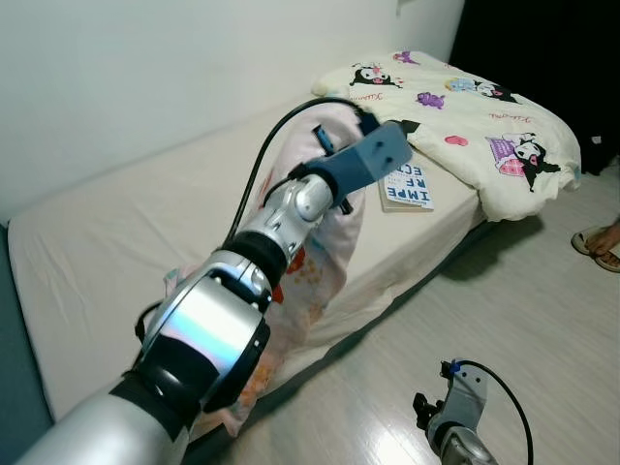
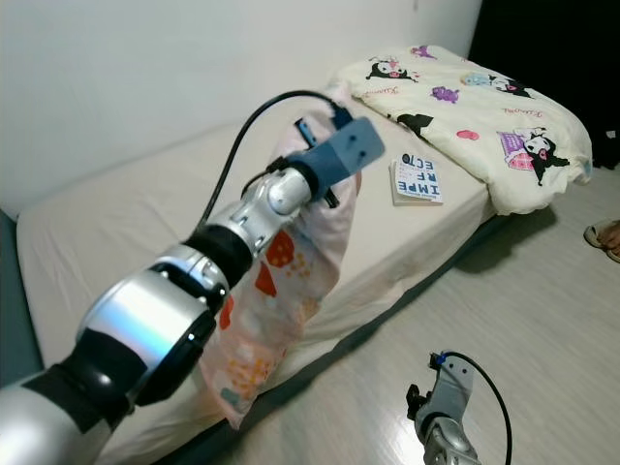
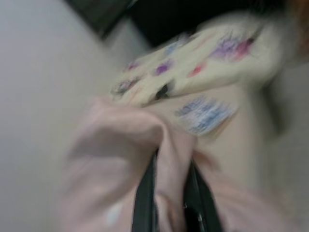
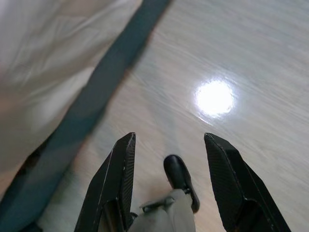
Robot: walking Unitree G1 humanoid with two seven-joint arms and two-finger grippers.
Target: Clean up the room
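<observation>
the pink pillowcase point(image 2: 291, 281) hangs over the bed's point(image 2: 116, 232) near edge, its top pinched tight in my left claw point(image 3: 169, 193). a book point(image 2: 418, 179) lies further along the bed, beside the cartoon quilt point(image 2: 465, 107). my right claw point(image 4: 169, 179) hangs wide, holding nothing, above the floor point(image 4: 231, 58) beside the bed.

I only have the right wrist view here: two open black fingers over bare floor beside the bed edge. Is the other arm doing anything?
Observer: Yes. The left gripper is raised over the bed, shut on a pink patterned pillowcase.
Operator: Is the cloth off the mattress?
Observer: It hangs from the fingers, draping down past the bed's edge.
Operator: Anything else on the bed?
Observer: A book lies flat beside a cartoon-print comforter at the far end.
</observation>
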